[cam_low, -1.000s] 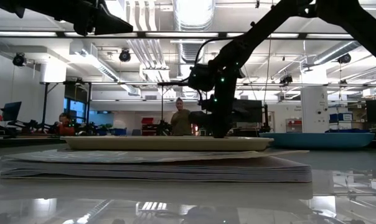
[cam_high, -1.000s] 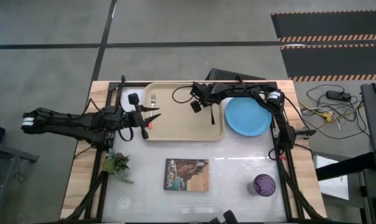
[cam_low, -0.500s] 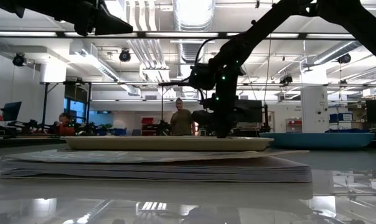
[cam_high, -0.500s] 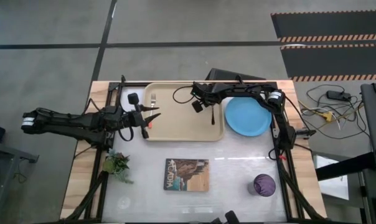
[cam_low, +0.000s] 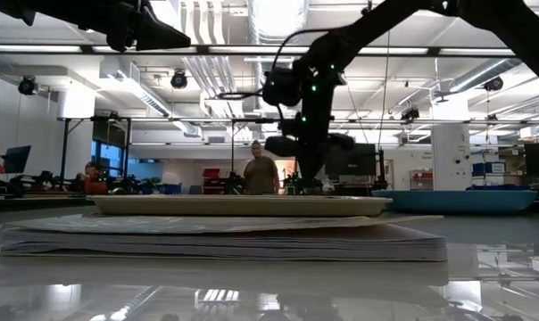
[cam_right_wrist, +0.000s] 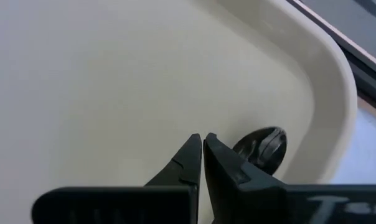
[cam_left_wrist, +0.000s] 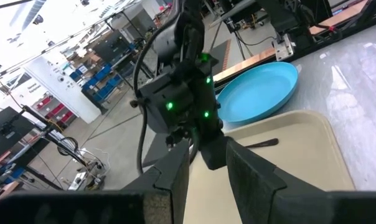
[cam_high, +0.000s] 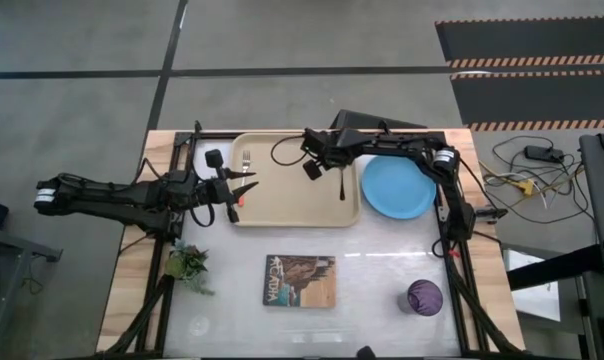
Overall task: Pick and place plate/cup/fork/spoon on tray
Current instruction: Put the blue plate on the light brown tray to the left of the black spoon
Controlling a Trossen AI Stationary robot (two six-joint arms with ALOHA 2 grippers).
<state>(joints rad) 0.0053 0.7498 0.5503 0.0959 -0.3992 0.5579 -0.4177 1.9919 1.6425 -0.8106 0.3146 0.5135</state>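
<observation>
Looking straight down, the high view shows the tray (cam_high: 294,179) at upper centre of the tabletop (cam_high: 382,270), with the fork (cam_high: 245,163) lying in its upper left part and the spoon (cam_high: 342,186) lying near its right rim. The right claw (cam_high: 335,166) hangs over the tray's right part just above the spoon, while the left claw (cam_high: 244,186) sits at the tray's left edge, fingers parted and holding nothing. The plate (cam_high: 397,187) lies just right of the tray, the cup (cam_high: 424,297) stands at lower right, and a book (cam_high: 301,280) and a small plant (cam_high: 188,263) occupy the lower middle and lower left. Low view: the tray (cam_low: 243,205) sits behind the book (cam_low: 225,236), the plate (cam_low: 457,200) at right; two people stand far behind. Left wrist view: spoon (cam_left_wrist: 261,143) on tray (cam_left_wrist: 300,155), plate (cam_left_wrist: 256,93) beyond. Right wrist view: the right claw (cam_right_wrist: 202,147) is closed on nothing, its tips beside the spoon (cam_right_wrist: 263,147) in the tray's corner (cam_right_wrist: 325,93).
</observation>
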